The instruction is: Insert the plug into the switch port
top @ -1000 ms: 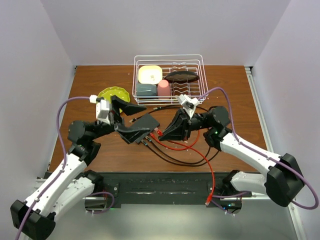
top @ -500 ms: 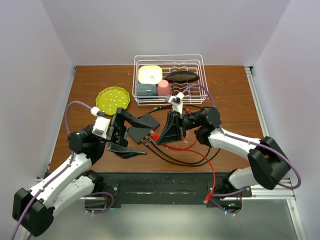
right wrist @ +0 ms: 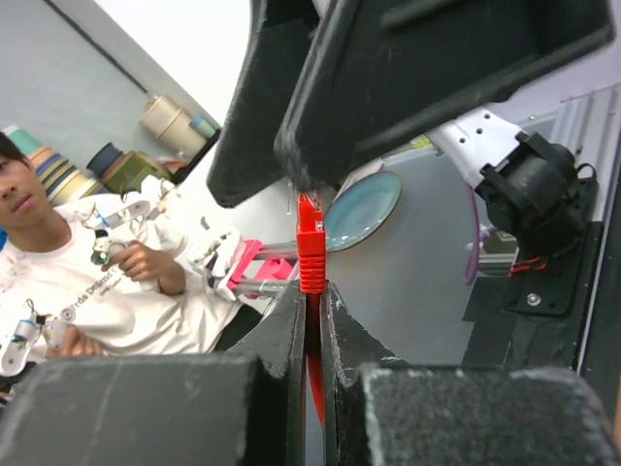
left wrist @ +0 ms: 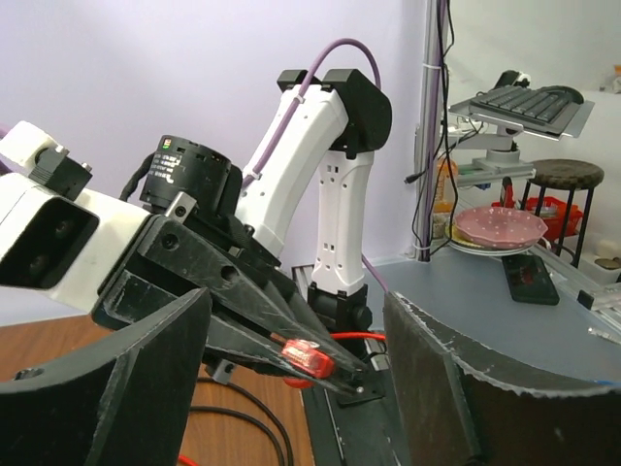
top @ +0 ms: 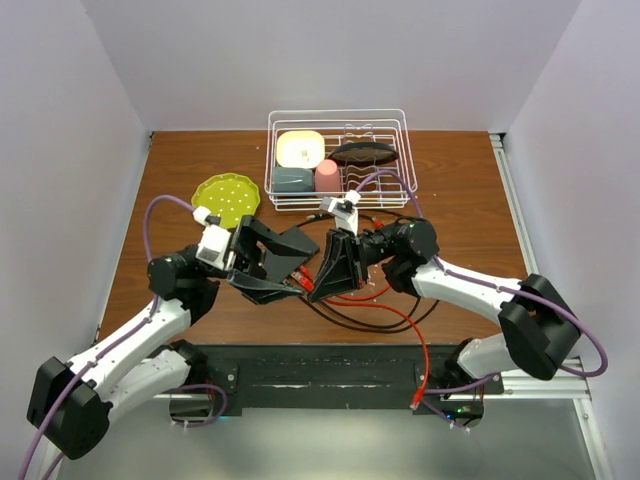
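The switch [top: 300,245] is a flat black box lying on the table at centre, partly covered by my left gripper's far finger. My left gripper [top: 288,266] is open wide, with the red plug between its fingertips [left wrist: 456,388]. My right gripper [top: 310,285] is shut on the red plug [top: 303,282] and holds it just right of the switch, at the mouth of the left jaws. In the right wrist view the plug [right wrist: 310,243] sticks up from the shut fingers toward black shapes above. In the left wrist view the plug [left wrist: 309,357] shows between my open fingers.
A white wire dish rack [top: 335,120] at the back holds yellow, blue-grey and pink dishes and a dark oval dish [top: 363,152]. A green plate [top: 227,196] lies at back left. Black and red cables [top: 375,312] loop on the table near the front edge.
My right gripper has moved a little with the red plug toward the near edge. My left gripper swung away toward the near edge, then came back beside the switch, open.
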You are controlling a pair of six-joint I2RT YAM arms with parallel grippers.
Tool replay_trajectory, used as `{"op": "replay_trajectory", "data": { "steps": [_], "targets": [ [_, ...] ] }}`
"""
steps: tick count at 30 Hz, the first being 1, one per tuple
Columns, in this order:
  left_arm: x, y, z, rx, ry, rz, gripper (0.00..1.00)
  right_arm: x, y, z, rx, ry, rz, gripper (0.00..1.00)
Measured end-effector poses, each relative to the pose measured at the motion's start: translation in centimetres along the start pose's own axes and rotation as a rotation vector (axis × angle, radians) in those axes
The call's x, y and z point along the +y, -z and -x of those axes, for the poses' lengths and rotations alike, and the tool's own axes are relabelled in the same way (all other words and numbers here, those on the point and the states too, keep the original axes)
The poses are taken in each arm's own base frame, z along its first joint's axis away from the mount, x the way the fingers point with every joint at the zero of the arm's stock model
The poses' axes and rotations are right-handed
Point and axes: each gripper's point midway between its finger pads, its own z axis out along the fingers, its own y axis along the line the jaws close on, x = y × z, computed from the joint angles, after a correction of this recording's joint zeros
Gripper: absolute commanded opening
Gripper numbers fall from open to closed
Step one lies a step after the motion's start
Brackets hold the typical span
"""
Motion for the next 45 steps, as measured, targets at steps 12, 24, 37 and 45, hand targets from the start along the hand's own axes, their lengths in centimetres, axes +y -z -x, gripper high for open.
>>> {"op": "replay_trajectory", "data": {
  "steps": [12, 24, 37, 45],
  "targets": [
    [-0.4, -0.8, -1.3, 0.011, 0.067, -0.063, 0.16, 1.0, -0.6, 0.9, 0.002, 0.023, 0.023, 0.01],
    [-1.8, -0.8, -0.6, 0.008, 0.07, -0.1, 0.0, 0.8, -0.7, 1.4, 0.002, 0.155, 0.022, 0.64],
    [-1.1, -1.2, 1.7, 0.005, -0.02, -0.031, 0.0, -0.5, 1.4, 7.0, -0.018, 0.468, -0.608, 0.85],
    [3.3, -0.9, 0.3, 0.049, 0.068, 0.208, 0.0, -1.8, 11.8, 9.7, -0.239, 0.484, -1.239, 0.86]
  ]
}}
